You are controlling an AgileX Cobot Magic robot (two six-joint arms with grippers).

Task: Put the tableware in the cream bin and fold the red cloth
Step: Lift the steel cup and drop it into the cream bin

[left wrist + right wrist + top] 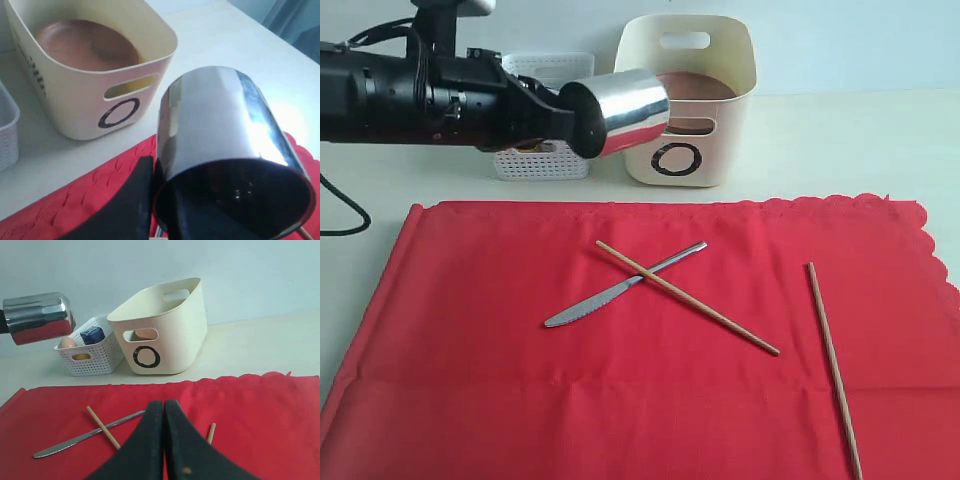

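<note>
My left gripper (578, 118) is shut on the rim of the shiny steel cup (618, 112), which it holds on its side in the air just left of the cream bin (705, 150). A brown plate (85, 44) lies inside the bin. On the red cloth (470, 330) a knife (620, 287) lies crossed under one chopstick (685, 297). A second chopstick (834, 368) lies to the right. My right gripper (164, 407) is shut and empty, held high above the table, and is out of the exterior view.
A white perforated basket (545, 160) holding food items stands left of the bin, behind the left arm. The cloth's scalloped edge (840, 203) runs along the far right side. Pale tabletop (840, 140) surrounds the cloth.
</note>
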